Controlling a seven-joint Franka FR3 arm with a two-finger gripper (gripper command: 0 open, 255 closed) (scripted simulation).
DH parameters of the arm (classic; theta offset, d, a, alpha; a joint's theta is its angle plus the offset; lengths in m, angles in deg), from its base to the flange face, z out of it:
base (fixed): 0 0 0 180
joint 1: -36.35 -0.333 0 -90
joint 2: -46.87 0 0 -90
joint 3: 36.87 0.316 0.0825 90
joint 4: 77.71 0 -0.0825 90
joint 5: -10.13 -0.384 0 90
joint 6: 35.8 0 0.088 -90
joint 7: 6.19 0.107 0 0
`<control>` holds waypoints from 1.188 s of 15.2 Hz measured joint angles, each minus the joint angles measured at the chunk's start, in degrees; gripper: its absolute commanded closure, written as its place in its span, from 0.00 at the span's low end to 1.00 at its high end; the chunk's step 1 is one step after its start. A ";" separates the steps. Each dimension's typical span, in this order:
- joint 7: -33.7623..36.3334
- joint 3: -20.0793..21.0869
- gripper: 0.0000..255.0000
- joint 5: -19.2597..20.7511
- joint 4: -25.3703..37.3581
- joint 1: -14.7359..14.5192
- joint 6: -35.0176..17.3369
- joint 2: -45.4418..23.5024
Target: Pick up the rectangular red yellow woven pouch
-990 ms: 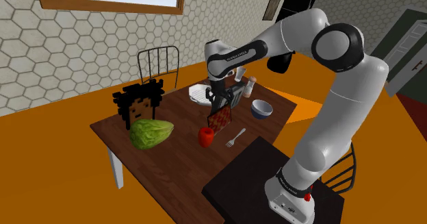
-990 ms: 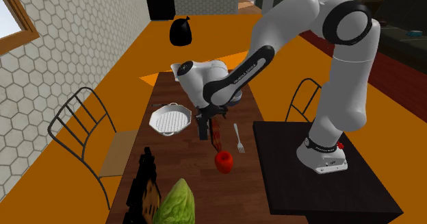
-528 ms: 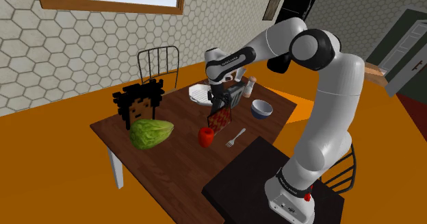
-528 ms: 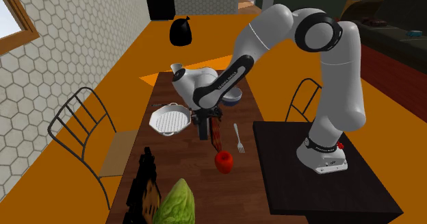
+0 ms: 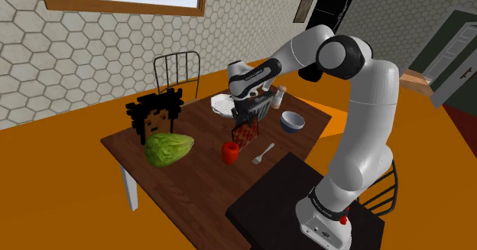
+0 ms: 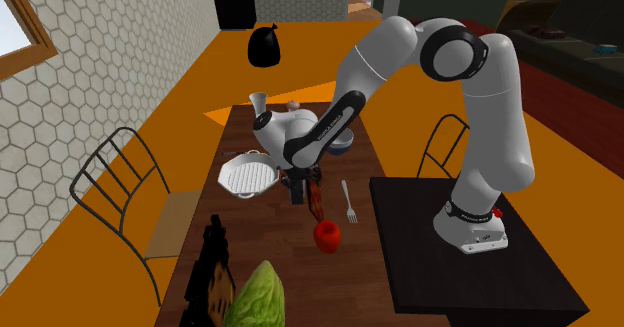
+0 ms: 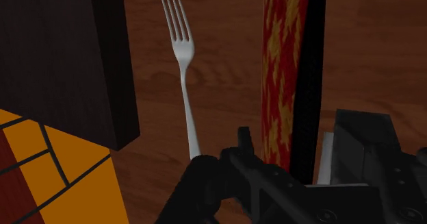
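the white arm (image 5: 367, 118) arches from its black stand (image 5: 290, 191) over the brown wooden counter (image 5: 202, 172), where a red cup (image 5: 230, 152) stands near the middle. a green cabbage (image 5: 169, 149) lies beside the cup, toward the shoulder view's left. a white ribbed dish (image 6: 250, 175) sits up and to the left of the cup in the second exterior view.

the pouch (image 5: 244, 137) is a flat rectangle, deep red with a fine yellow pattern across its face. it stands on end just beside the cup, up and to the right of it in the shoulder view, and is tilted there. its lower end rests on the counter. in the wrist view it shows nearly edge-on, a narrow red strip flecked with yellow with a black band along one side.

the black pincer (image 5: 244, 123) points down and is open around the pouch's upper end, a finger beside each flat face, parted wider than the pouch's thickness.

a silver fork (image 7: 183, 72) lies flat on the counter near the cup, toward the shoulder view's right, apart from the pouch.
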 measured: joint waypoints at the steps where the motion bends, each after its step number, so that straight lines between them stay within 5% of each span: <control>1: 0.01 -0.01 1.00 0.02 0.05 0.00 -0.04 -0.09; 18: -1.26 0.46 1.00 -1.07 0.17 0.17 4.31 4.32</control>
